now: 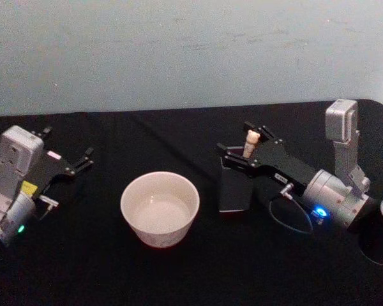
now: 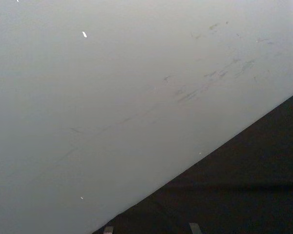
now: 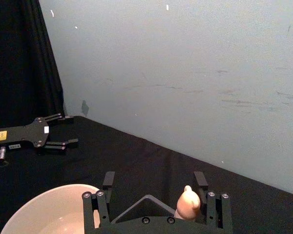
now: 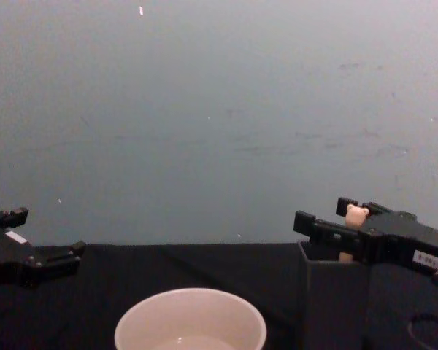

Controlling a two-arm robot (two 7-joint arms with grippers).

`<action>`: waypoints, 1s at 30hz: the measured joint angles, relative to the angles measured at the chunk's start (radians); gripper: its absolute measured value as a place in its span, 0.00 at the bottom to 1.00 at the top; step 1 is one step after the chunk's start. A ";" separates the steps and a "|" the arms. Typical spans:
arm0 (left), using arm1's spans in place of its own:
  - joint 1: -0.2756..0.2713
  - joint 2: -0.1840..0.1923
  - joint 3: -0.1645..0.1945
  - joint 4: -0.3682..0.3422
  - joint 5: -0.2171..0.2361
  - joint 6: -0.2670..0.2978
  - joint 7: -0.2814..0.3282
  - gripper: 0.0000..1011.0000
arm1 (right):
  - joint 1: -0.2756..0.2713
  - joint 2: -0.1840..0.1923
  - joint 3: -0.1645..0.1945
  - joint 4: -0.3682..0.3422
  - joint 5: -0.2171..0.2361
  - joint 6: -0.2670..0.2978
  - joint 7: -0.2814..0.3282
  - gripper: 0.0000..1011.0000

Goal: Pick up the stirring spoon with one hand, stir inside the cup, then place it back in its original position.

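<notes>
On the black table point(image 1: 179, 280), the open right hand point(image 1: 246, 141) straddles the spoon point(image 1: 251, 141) in its holder point(image 1: 235, 191); left hand point(image 1: 83, 159) open.

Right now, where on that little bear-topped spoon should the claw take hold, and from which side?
On the beige handle just under the bear head of the stirring spoon, the only part standing clear of the dark holder. Come level from the robot's right, as the open right claw already does, one finger on each side.

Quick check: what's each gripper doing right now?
Left gripper: open, empty, parked at the table's left.
Right gripper: open, fingers either side of the stirring spoon in the holder, not yet shut.
</notes>
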 joint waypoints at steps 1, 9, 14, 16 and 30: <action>0.000 0.000 0.000 0.000 0.000 0.000 0.000 0.99 | 0.000 0.000 0.000 0.000 0.000 0.000 0.000 0.99; 0.000 0.000 0.000 0.000 0.000 0.000 0.000 0.99 | 0.011 -0.008 0.038 -0.027 0.020 -0.029 -0.007 0.99; 0.000 0.000 0.000 0.000 0.000 0.000 0.000 0.99 | 0.012 -0.014 0.084 -0.056 0.029 -0.061 -0.044 0.99; 0.000 0.000 0.000 0.000 0.000 0.000 0.000 0.99 | 0.011 -0.019 0.100 -0.063 0.026 -0.071 -0.071 0.99; 0.000 0.000 0.000 0.000 0.000 0.000 0.000 0.99 | -0.002 -0.071 0.160 0.030 -0.160 -0.016 -0.353 0.99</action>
